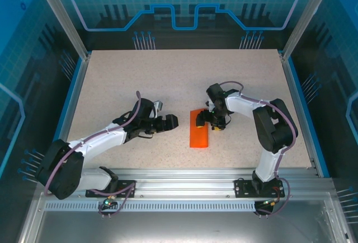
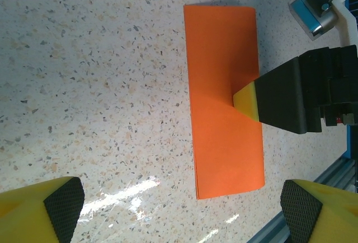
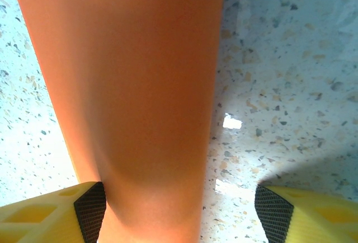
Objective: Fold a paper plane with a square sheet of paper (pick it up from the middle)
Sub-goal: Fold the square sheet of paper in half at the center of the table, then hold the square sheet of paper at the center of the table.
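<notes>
Square sheet of paper (image 1: 199, 131), folded into a long, flat rectangle of smooth bright orange, is lying on the speckled table (image 1: 140, 80) right of centre, nearer the near edge. Right gripper (image 1: 210, 121) is standing with jaws parted, one yellow, mesh-padded fingertip (image 2: 245, 99) resting on the strip's middle, probably pinning it for creasing. Left gripper (image 1: 171, 121) is hovering wide open just left of the sheet, holding nothing, apparently poised to lift an edge.

Right wrist view: orange paper (image 3: 134, 86) cut off top, bottom; overhead, right pincer (image 1: 208, 122) covers its edge.
</notes>
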